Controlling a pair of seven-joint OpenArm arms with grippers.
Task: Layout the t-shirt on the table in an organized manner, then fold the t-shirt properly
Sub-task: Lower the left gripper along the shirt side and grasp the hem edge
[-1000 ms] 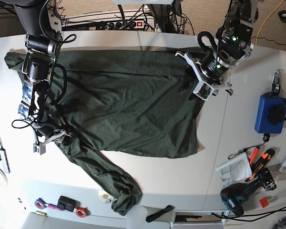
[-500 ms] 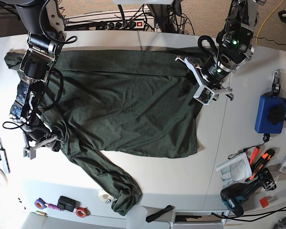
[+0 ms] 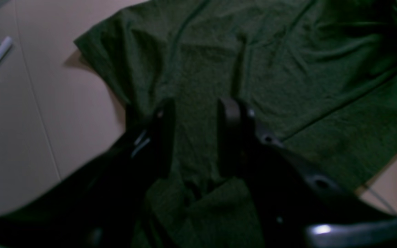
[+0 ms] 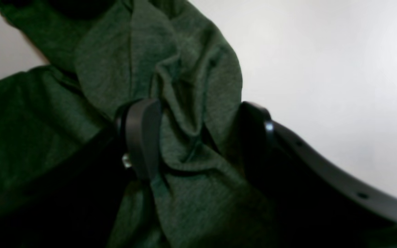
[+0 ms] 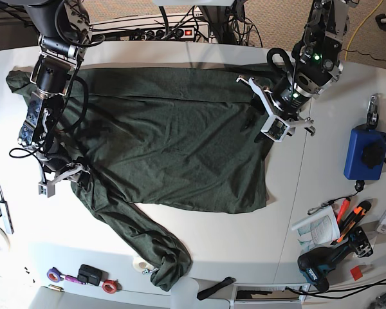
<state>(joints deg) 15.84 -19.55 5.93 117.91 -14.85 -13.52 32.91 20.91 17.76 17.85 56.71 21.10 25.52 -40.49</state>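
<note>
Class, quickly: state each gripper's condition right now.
Left gripper: open, empty, above the t-shirt.
Right gripper: around a bunched fold of t-shirt.

Soft matt knit cloth, finely flecked, creased in folds: the t-shirt [image 5: 174,148]. Smooth white table [image 5: 231,238], faintly glossy, one thin seam. Matt black plastic fingers [image 4: 143,137], metal screw glinting. Blue pouch [image 5: 363,153], matt fabric look.

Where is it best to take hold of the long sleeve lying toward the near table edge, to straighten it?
Probably at the bunched cuff end of the sleeve, coming from above. It lies crumpled on the table, clear of both hands, so pulling there would stretch the sleeve.
</note>
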